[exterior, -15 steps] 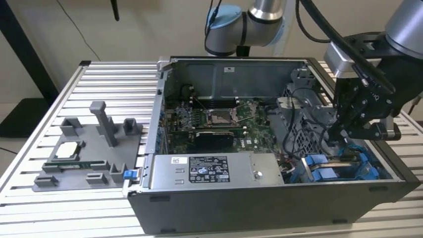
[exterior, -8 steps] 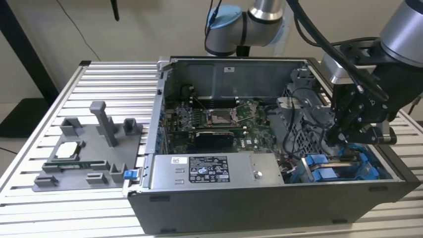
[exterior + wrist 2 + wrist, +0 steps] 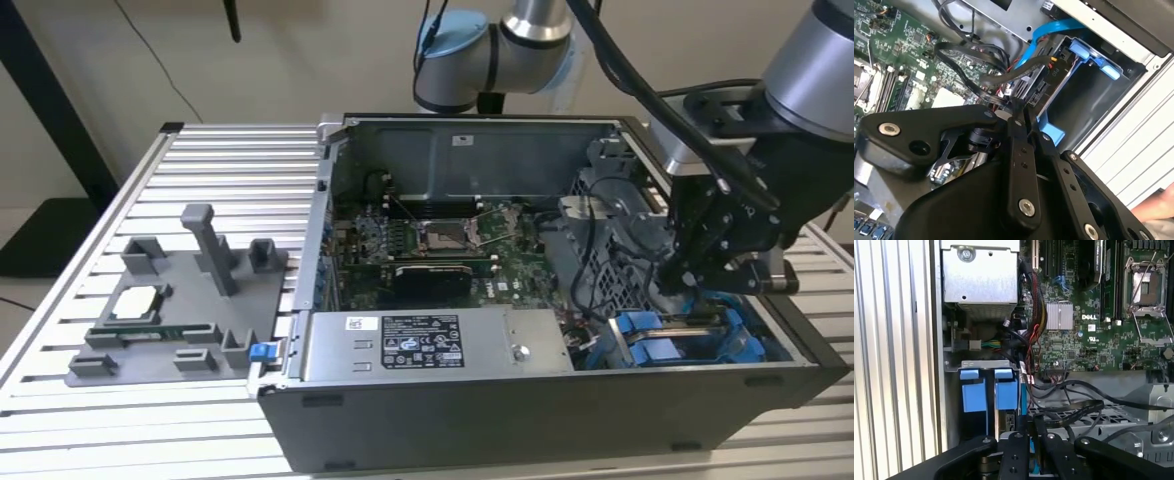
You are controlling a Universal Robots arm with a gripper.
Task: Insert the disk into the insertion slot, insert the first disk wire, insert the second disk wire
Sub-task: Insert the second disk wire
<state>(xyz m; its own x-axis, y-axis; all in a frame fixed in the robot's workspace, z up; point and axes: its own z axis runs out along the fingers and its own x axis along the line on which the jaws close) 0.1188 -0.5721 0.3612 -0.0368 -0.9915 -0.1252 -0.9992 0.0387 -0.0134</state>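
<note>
The flat silver-grey disk in its bright blue plastic carrier frame (image 3: 687,335) sits low in the grey sheet-metal insertion slot (image 3: 781,345) at the lower right of the exterior view, inside the open computer case. In the first wrist view the disk (image 3: 988,395) shows as two blue carrier tabs side by side, lower left of centre, seated in the insertion slot (image 3: 985,364). In the second wrist view the blue carrier (image 3: 1089,55) lies at the upper right, inside the grey bay wall (image 3: 1094,95).

The black gripper (image 3: 694,275) hangs just above the bay at the right of the exterior view. In the second wrist view the gripper (image 3: 1024,107) has its fingers drawn close together at the back edge of the disk, clenched on the dark connector end of a black disk wire (image 3: 1019,75) that runs to the upper left; a light blue flat cable (image 3: 1041,32) runs above it. In the first wrist view the gripper (image 3: 1029,425) sits bottom centre.

The green motherboard (image 3: 427,240) fills the case middle, and a silver labelled power-supply box (image 3: 427,345) lies in front. A grey plastic fixture tray (image 3: 174,310) stands on the slatted metal table (image 3: 227,170) at left.
</note>
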